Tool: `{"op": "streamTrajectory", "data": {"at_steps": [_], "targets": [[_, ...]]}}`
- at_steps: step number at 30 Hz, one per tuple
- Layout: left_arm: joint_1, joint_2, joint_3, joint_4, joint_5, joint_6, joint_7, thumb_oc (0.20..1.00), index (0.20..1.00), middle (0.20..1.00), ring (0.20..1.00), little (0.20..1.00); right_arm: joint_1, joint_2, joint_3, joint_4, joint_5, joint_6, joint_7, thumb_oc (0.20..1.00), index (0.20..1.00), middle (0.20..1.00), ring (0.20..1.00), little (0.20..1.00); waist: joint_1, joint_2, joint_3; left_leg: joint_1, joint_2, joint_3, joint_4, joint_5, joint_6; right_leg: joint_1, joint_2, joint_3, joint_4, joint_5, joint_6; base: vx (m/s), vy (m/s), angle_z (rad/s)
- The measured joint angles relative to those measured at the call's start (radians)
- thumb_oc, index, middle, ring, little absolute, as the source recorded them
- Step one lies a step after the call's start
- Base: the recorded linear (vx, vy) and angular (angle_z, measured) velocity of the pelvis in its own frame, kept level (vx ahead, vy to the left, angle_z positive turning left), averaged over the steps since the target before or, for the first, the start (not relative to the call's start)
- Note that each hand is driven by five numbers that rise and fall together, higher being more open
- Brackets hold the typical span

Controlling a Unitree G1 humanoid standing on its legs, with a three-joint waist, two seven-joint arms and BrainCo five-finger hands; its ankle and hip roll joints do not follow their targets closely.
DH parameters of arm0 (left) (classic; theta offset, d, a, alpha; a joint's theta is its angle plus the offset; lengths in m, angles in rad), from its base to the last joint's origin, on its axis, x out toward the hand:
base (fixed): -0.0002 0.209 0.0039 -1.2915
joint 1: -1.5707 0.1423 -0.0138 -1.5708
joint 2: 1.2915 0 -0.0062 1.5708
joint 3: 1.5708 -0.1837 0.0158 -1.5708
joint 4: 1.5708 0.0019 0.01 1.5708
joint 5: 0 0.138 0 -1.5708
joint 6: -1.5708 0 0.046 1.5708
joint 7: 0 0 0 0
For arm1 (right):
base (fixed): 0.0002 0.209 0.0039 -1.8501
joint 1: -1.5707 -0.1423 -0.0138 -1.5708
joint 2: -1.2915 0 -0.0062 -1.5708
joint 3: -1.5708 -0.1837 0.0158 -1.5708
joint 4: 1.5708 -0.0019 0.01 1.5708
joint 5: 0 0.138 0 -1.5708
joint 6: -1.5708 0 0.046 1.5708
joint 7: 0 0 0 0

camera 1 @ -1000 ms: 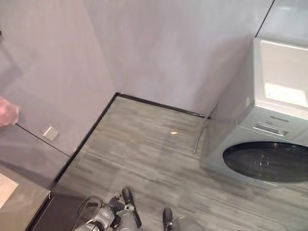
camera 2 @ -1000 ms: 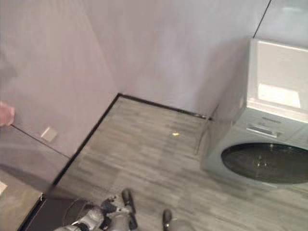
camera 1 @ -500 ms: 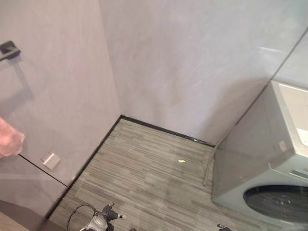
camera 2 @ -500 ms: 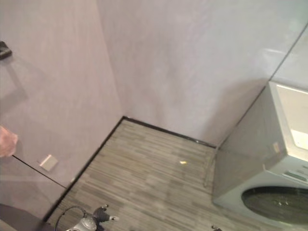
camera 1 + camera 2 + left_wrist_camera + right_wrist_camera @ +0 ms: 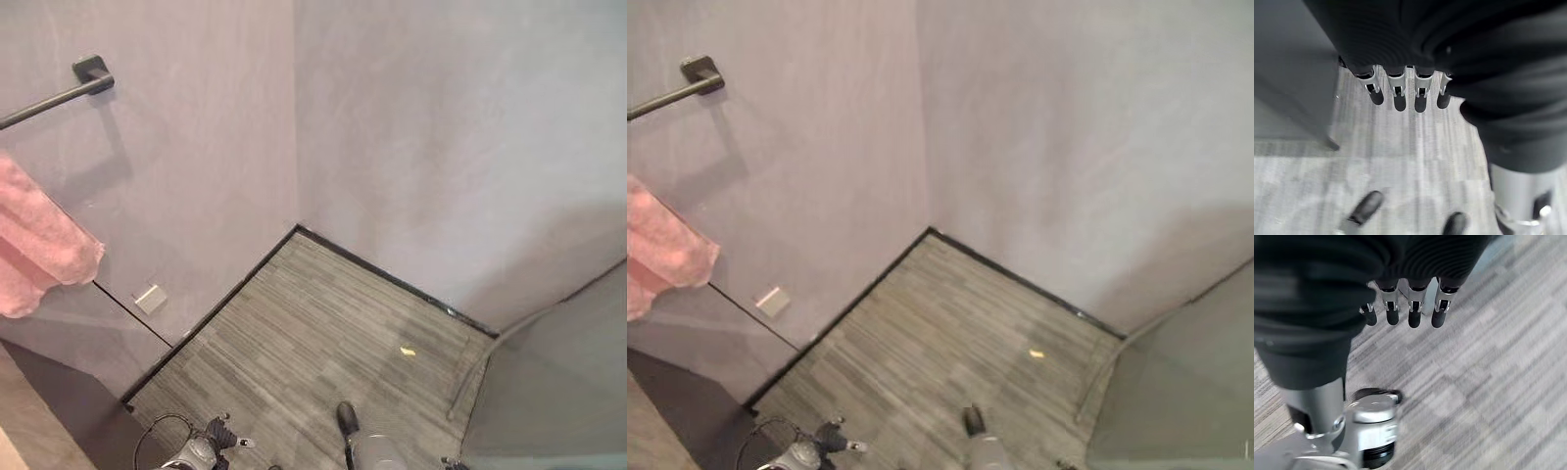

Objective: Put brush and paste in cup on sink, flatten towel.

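The head camera looks down into a room corner: a pink terry towel (image 5: 39, 245) hangs bunched from a dark metal wall rail (image 5: 59, 93) at the far left, above a grey wood-grain plank floor (image 5: 323, 343) that meets plain grey walls (image 5: 441, 147) at a dark skirting strip. A small pale square plate (image 5: 149, 299) sits low on the left wall, and a small yellowish speck (image 5: 408, 350) lies on the floor toward the right. A sliver of a brownish table (image 5: 29, 441) surface shows at the near left edge. The left robot hand (image 5: 1400, 90) hangs over the floor with its fingers straight, relaxed and empty; the right robot hand (image 5: 1405, 308) likewise hangs with fingers extended side by side, holding nothing. The towel is the one task item that can be located here; where the brush, paste, cup and sink stand cannot be told from these views. Judged from this state, no step of the task is complete: the towel is gathered and not flattened. Risks from here: with both hands low and well apart from the towel, a reach begun without re-aiming the view could miss the cloth, strike the wall or rail, or drag the towel off the rail instead of spreading it.
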Motion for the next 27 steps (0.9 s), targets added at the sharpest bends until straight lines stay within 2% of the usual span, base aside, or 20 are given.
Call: {"op": "streamTrajectory", "data": {"at_steps": [1, 2, 5, 8, 9, 10, 12, 13, 14, 15, 16, 17, 18, 19, 20, 21, 25, 27], "targets": [[0.006, -0.01, -0.002, -0.003, 0.002, -0.009, -0.001, 1.0, 1.0, 1.0, 1.0, 1.0, 0.004, -0.005, -0.001, 0.001, 0.0, -0.001, -0.001, 1.0, 1.0, 1.0, 1.0, 1.0, -0.007, 0.017, -0.012, -0.013, 0.029, -0.017, 0.022, -0.014, -0.029, 0.007, 0.021, -0.026, -0.002, -0.022, -0.002, 0.14, -0.229, 0.49], [0.008, -0.014, 0.002, -0.006, 0.002, -0.011, -0.001, 1.0, 1.0, 1.0, 1.0, 1.0, -0.015, -0.009, -0.007, 0.0, 0.0, 0.0, 0.002, 1.0, 1.0, 1.0, 1.0, 1.0, -0.008, 0.035, -0.016, -0.024, 0.053, -0.036, 0.049, -0.023, -0.039, 0.021, 0.038, -0.053, -0.004, -0.022, -0.028, 0.14, -0.243, 0.49], [0.011, -0.017, 0.011, -0.007, -0.003, -0.02, -0.001, 1.0, 1.0, 1.0, 1.0, 1.0, -0.038, -0.024, -0.016, 0.0, 0.0, -0.001, 0.004, 1.0, 1.0, 1.0, 1.0, 1.0, -0.004, 0.055, -0.027, -0.041, 0.092, -0.062, 0.084, -0.03, -0.046, 0.036, 0.067, -0.097, -0.007, -0.041, -0.063, 0.11, -0.24, 0.37], [0.008, -0.021, 0.011, -0.009, -0.011, -0.021, 0.0, 1.0, 1.0, 1.0, 1.0, 1.0, -0.06, -0.041, -0.017, -0.002, 0.004, -0.002, 0.005, 1.0, 1.0, 1.0, 1.0, 1.0, 0.02, 0.064, -0.034, -0.071, 0.116, -0.072, 0.111, -0.021, -0.041, 0.036, 0.084, -0.13, 0.009, -0.048, -0.08, 0.08, -0.198, 0.4], [0.006, -0.02, 0.011, -0.007, -0.012, -0.02, 0.0, 1.0, 1.0, 1.0, 1.0, 1.0, -0.058, -0.046, -0.017, 0.006, 0.009, -0.002, 0.004, 1.0, 1.0, 1.0, 1.0, 1.0, 0.021, 0.059, -0.033, -0.081, 0.114, -0.103, 0.12, -0.019, -0.047, 0.037, 0.081, -0.145, 0.011, -0.061, -0.092, 0.07, -0.175, 0.64], [0.01, -0.02, 0.011, -0.007, -0.014, -0.02, 0.0, 1.0, 1.0, 1.0, 1.0, 1.0, -0.067, -0.047, -0.025, 0.011, 0.011, -0.002, 0.004, 1.0, 1.0, 1.0, 1.0, 1.0, 0.033, 0.061, -0.034, -0.096, 0.119, -0.116, 0.127, -0.013, -0.037, 0.036, 0.088, -0.156, 0.027, -0.067, -0.095, 0.07, -0.175, 0.78], [0.006, -0.021, 0.011, -0.008, -0.019, -0.021, 0.0, 1.0, 1.0, 1.0, 1.0, 1.0, -0.066, -0.053, -0.026, 0.028, 0.014, -0.002, 0.003, 1.0, 1.0, 1.0, 1.0, 1.0, 0.034, 0.053, -0.029, -0.124, 0.121, -0.122, 0.154, -0.013, -0.038, 0.031, 0.079, -0.184, 0.036, -0.081, -0.11, 0.03, -0.125, 0.73], [0.012, -0.025, 0.011, -0.008, -0.02, -0.02, 0.001, 1.0, 1.0, 1.0, 1.0, 1.0, -0.064, -0.057, -0.033, 0.031, 0.026, -0.002, 0.001, 1.0, 1.0, 1.0, 1.0, 1.0, 0.043, 0.058, -0.025, -0.138, 0.129, -0.105, 0.147, -0.012, -0.005, 0.036, 0.085, -0.211, 0.049, -0.087, -0.111, 0.02, -0.136, 0.84], [0.01, -0.027, 0.01, -0.006, -0.02, -0.019, 0.001, 1.0, 1.0, 1.0, 1.0, 1.0, -0.06, -0.059, -0.034, 0.026, 0.031, -0.003, -0.001, 1.0, 1.0, 1.0, 1.0, 1.0, 0.033, 0.059, -0.023, -0.158, 0.146, -0.084, 0.152, -0.039, 0.041, 0.033, 0.081, -0.226, 0.062, -0.1, -0.116, 0.0, -0.076, 1.12], [0.005, -0.023, 0.011, -0.008, -0.02, -0.02, 0.002, 1.0, 1.0, 1.0, 1.0, 1.0, -0.051, -0.05, -0.034, 0.028, 0.03, -0.002, 0.001, 1.0, 1.0, 1.0, 1.0, 1.0, 0.02, 0.038, -0.018, -0.165, 0.147, -0.05, 0.15, -0.046, 0.044, 0.019, 0.063, -0.245, 0.076, -0.11, -0.122, 0.0, -0.04, 0.98], [0.011, -0.02, 0.011, -0.009, -0.02, -0.019, 0.001, 1.0, 1.0, 1.0, 1.0, 1.0, -0.043, -0.044, -0.035, 0.029, 0.031, -0.001, 0.0, 1.0, 1.0, 1.0, 1.0, 1.0, 0.027, 0.01, -0.017, -0.162, 0.143, -0.021, 0.139, -0.057, 0.036, -0.004, 0.043, -0.256, 0.095, -0.121, -0.125, -0.02, -0.038, 0.75], [0.014, -0.02, 0.011, -0.004, -0.019, -0.016, -0.001, 1.0, 1.0, 1.0, 1.0, 1.0, -0.057, -0.046, -0.033, 0.025, 0.031, -0.005, -0.002, 1.0, 1.0, 1.0, 1.0, 1.0, 0.027, -0.008, -0.012, -0.187, 0.134, 0.095, 0.203, -0.058, 0.027, -0.007, 0.008, -0.264, 0.09, -0.12, -0.126, -0.04, -0.02, 0.32], [0.014, -0.02, 0.011, -0.004, -0.019, -0.016, -0.001, 1.0, 1.0, 1.0, 1.0, 1.0, -0.057, -0.046, -0.033, 0.025, 0.031, -0.005, -0.002, 1.0, 1.0, 1.0, 1.0, 1.0, 0.027, -0.008, -0.012, -0.187, 0.134, 0.095, 0.203, -0.058, 0.027, -0.007, 0.008, -0.264, 0.09, -0.12, -0.126, -0.06, -0.01, 0.6], [0.005, -0.023, 0.012, -0.004, -0.019, -0.015, 0.0, 1.0, 1.0, 1.0, 1.0, 1.0, -0.05, -0.057, -0.031, 0.022, 0.031, -0.005, -0.003, 1.0, 1.0, 1.0, 1.0, 1.0, 0.002, -0.011, -0.011, -0.196, 0.127, 0.276, 0.267, -0.063, 0.035, 0.008, -0.023, -0.3, 0.056, -0.111, -0.114, -0.02, 0.046, 0.55], [0.004, -0.026, 0.012, -0.004, -0.019, -0.015, 0.0, 1.0, 1.0, 1.0, 1.0, 1.0, -0.048, -0.06, -0.031, 0.022, 0.031, -0.005, -0.003, 1.0, 1.0, 1.0, 1.0, 1.0, -0.005, -0.009, -0.012, -0.197, 0.128, 0.296, 0.271, -0.063, 0.035, 0.01, -0.025, -0.309, 0.052, -0.11, -0.112, 0.0, 0.043, 0.89], [-0.003, -0.039, 0.012, -0.004, -0.018, -0.016, 0.0, 1.0, 1.0, 1.0, 1.0, 1.0, -0.036, -0.063, -0.032, 0.021, 0.031, -0.003, -0.004, 1.0, 1.0, 1.0, 1.0, 1.0, -0.017, 0.031, -0.024, -0.173, 0.126, 0.329, 0.211, -0.041, -0.015, -0.002, -0.017, -0.329, 0.061, -0.101, -0.098, 0.02, 0.061, 0.43], [0.05, -0.034, 0.012, -0.001, -0.018, -0.014, 0.0, 1.0, 1.0, 1.0, 1.0, 1.0, -0.015, -0.037, -0.031, 0.029, 0.028, -0.001, -0.004, 1.0, 1.0, 1.0, 1.0, 1.0, -0.017, 0.01, -0.04, -0.135, 0.082, 0.327, 0.14, -0.026, -0.031, 0.004, -0.039, -0.311, 0.069, -0.093, -0.083, 0.01, 0.072, 0.14], [0.056, -0.029, 0.012, 0.002, -0.018, -0.015, 0.0, 1.0, 1.0, 1.0, 1.0, 1.0, -0.007, -0.035, -0.031, 0.028, 0.028, -0.001, -0.003, 1.0, 1.0, 1.0, 1.0, 1.0, -0.013, 0.016, -0.052, -0.131, 0.076, 0.324, 0.125, -0.018, -0.026, 0.017, -0.037, -0.311, 0.037, -0.082, -0.07, 0.01, 0.169, -0.03]]}}
